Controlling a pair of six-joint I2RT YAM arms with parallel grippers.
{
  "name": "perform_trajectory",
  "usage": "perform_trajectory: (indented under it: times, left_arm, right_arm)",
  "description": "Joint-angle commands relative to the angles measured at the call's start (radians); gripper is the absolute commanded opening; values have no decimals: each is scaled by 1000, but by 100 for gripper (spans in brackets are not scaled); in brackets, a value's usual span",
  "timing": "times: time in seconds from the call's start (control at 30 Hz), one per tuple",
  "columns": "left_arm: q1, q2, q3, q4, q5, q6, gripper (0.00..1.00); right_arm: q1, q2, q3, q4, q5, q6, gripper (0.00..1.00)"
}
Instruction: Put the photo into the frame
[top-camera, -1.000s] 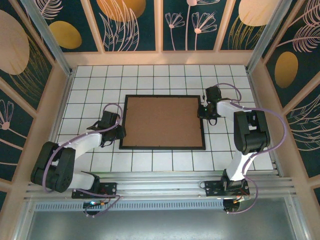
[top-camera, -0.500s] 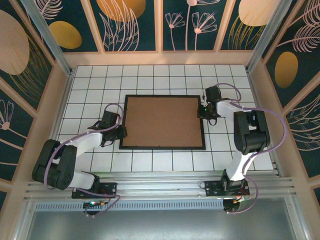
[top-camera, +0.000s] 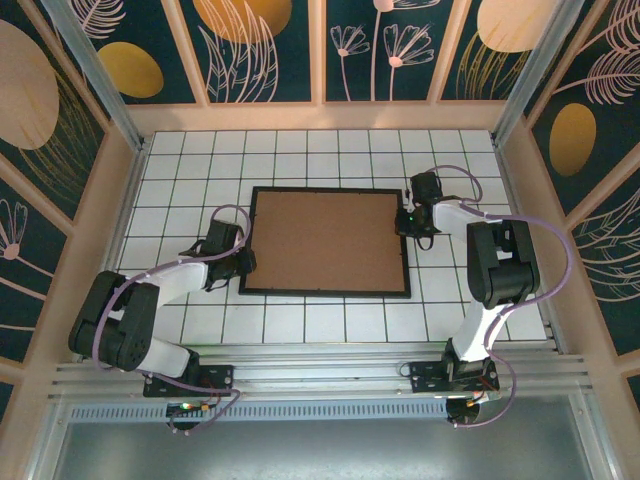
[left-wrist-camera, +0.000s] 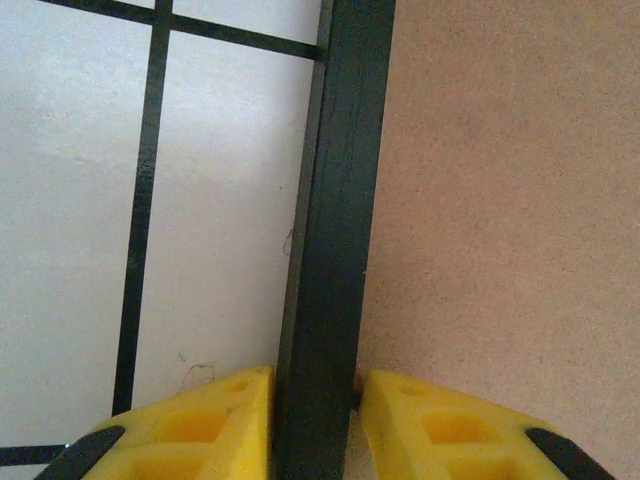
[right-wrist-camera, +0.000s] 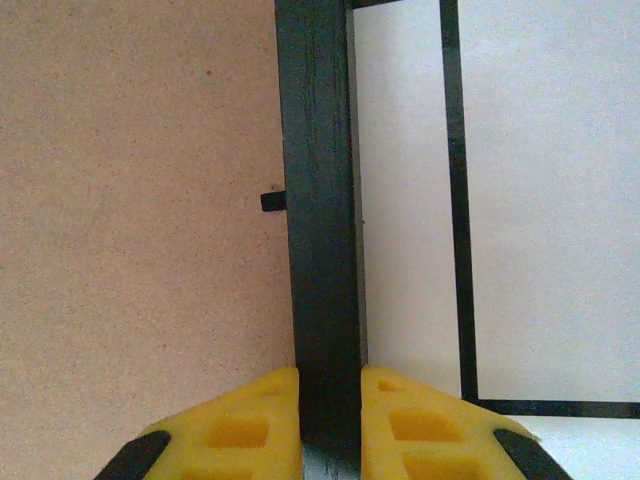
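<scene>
Clamping frame (top-camera: 325, 294) edges: left end effector (left-wrist-camera: 312, 425), right end effector (right-wrist-camera: 330, 425).

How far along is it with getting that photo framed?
Looks done: a brown backing board already fills the frame, which lies back-up. The photo can't be seen, so it may be underneath. In hand: the left claw and right claw each pinch a side rail of the frame. Left: probably letting go, perhaps after turning the frame over.
</scene>
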Motion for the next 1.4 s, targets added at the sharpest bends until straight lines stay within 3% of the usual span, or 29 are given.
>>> perform_trajectory:
  times: [0.0,0.33,0.57,0.77,1.1,1.37]
  left_arm:
    - [-25,37,-24,-47,2,-2,33]
    - [-22,-81,-13,-84,-172,-21,42]
    - [-22,-201,-11,-62,-225,-51,56]
    - [-21,-257,-4,-32,-174,-48,62]
    - [-27,-283,-37,142,42,-89,64]
    - [-94,-328,-85,280,118,-86,66]
  right_arm:
    - [35,47,-3,-35,-34,-21,17]
    - [34,35,2,-33,-28,-18,18]
    - [53,48,29,20,-74,27,18]
    - [108,92,91,86,-135,88,19]
    - [185,204,253,146,-206,153,25]
    - [157,-13,101,211,-56,124,46]
